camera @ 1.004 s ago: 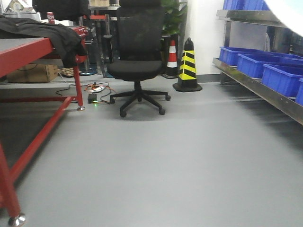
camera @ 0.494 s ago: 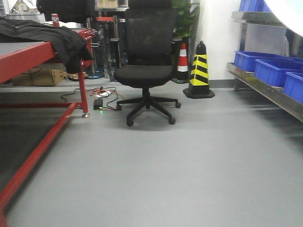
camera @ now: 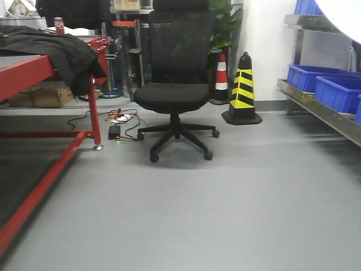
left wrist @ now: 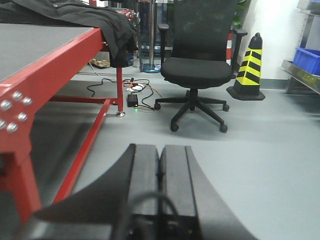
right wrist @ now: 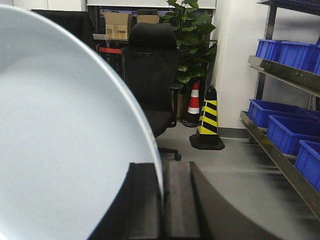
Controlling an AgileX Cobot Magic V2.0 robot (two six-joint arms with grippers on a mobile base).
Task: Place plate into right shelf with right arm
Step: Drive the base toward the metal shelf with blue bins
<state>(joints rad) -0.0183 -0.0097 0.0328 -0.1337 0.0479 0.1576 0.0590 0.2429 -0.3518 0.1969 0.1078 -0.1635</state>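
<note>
One plate point(right wrist: 60, 140) stands upright, rim pinched in the right pincer point(right wrist: 162, 172).

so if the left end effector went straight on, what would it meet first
The left end effector points across bare floor, so probably the black office chair first; depth is unclear.

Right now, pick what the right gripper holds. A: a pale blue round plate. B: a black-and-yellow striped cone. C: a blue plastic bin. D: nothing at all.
A: in the right wrist view the right gripper is shut on the rim of the pale blue round plate, which fills the left of that picture.
</note>
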